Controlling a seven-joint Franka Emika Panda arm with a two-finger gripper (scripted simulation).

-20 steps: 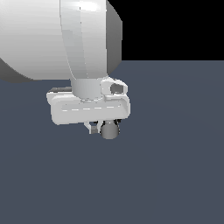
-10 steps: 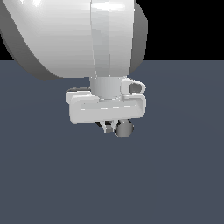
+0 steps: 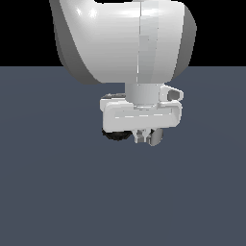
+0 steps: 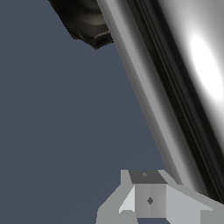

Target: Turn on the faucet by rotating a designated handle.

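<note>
The gripper sits low over the faucet, well in from every counter edge; whether its fingers are spread or pinching cannot be told. One finger lies beside the handle. Judged risk: a one-sided push could slide off the smooth bar, leaving it short of fully turned.
</note>
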